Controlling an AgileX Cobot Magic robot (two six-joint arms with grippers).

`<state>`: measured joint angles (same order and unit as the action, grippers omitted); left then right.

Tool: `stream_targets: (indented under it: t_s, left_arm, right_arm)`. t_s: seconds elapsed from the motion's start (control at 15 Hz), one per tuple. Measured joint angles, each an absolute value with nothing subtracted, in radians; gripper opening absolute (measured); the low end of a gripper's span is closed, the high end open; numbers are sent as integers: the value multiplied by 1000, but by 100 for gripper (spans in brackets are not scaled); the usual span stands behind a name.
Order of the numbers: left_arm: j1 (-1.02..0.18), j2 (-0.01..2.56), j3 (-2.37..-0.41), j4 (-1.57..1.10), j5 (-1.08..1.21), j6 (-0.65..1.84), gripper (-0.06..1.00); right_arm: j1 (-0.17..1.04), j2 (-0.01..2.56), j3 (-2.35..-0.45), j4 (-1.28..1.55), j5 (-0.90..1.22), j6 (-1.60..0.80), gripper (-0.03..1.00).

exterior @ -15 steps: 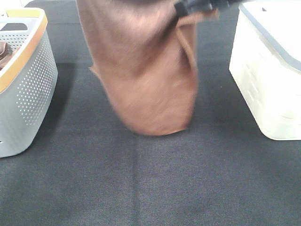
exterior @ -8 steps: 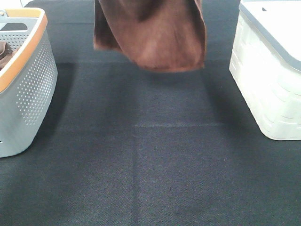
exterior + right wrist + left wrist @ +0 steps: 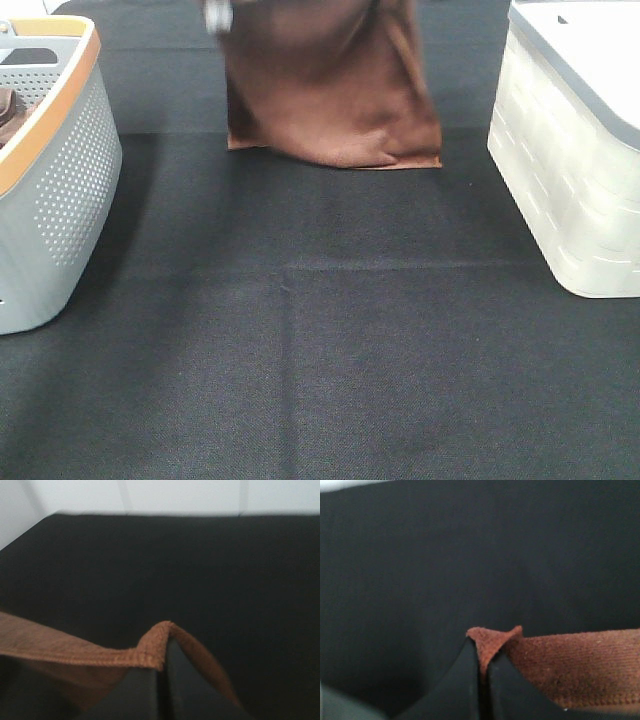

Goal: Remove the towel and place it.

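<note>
Two corners of the towel (image 3: 335, 110) are pinched, one in each tool. The left tool (image 3: 481, 651) is closed tight on its corner, with a peak of cloth poking out between the tips. The right tool (image 3: 161, 654) is clamped the same way on a stitched corner, the hem running off toward the other tool. Below both tools the towel hangs as a sheet. Its lower edge appears to touch the desk (image 3: 300, 330) and bulges slightly there. To lay it well, I judge both tools should travel together at one height, drawing the top edge away from the resting edge so the cloth unrolls flat rather than heaping. The span between the tools should be taut, since slack would wrinkle it, and the corners should be low before release. Farther out, a white bin sits beyond the left tool and a perforated basket beyond the right, both apart from the cloth.
</note>
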<state>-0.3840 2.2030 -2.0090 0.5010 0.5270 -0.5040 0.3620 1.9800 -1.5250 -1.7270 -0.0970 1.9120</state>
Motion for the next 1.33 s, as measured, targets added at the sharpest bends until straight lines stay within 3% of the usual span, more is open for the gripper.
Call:
stream_targets:
  t_s: [0.33,0.87,1.13,1.33]
  left_arm:
    - [-392,2221,-2009,277,860,-283,0]
    - [-392,2220,-2009,189,1181,-147,0]
    - [-394,2212,-1983,138,1206,-119,0]
    - [-410,2202,-1846,107,1209,-107,0]
  right_arm:
    - [327,2020,-1439,-1733,-327,1965,0]
    - [325,1942,-1218,-1736,-412,1926,0]
    - [325,1874,-1093,-1736,-440,1925,0]
    - [325,1873,-1022,-1737,-552,1925,0]
